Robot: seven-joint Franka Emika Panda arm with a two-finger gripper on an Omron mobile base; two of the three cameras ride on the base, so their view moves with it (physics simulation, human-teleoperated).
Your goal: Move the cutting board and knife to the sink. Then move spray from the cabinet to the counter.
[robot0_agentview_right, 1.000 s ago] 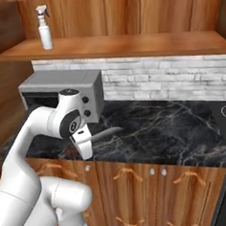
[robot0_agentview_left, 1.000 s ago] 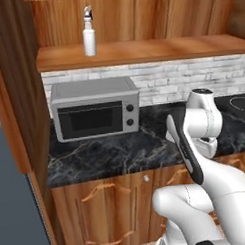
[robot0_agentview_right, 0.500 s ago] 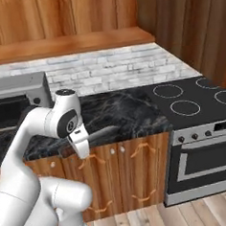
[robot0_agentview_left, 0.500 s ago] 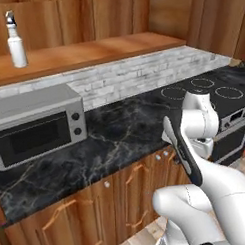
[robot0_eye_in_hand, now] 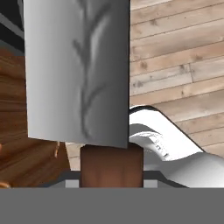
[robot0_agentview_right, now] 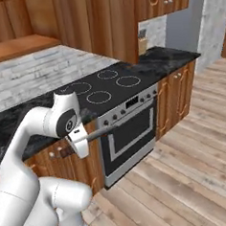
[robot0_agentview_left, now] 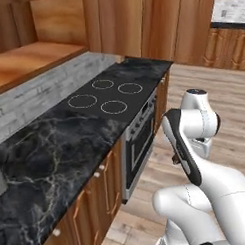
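In the hand view, the small kitchen knife with a silvery blade and reddish-brown handle [robot0_eye_in_hand: 87,74] fills the upper left of the frame, its handle pinched between the two-finger gripper [robot0_eye_in_hand: 111,175] at the bottom centre. In the right base view it juts out at centre left, in front of the black stovetop with ring marks [robot0_agentview_right: 103,84]. It looks light, stiff and slick-bladed (sharp too, presumably), so the handle is likely the safest hold.

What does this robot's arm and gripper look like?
The arm has glossy white rounded links, with a dark band along one link and dark joint faces. The gripper is a white block. No cables are visible.
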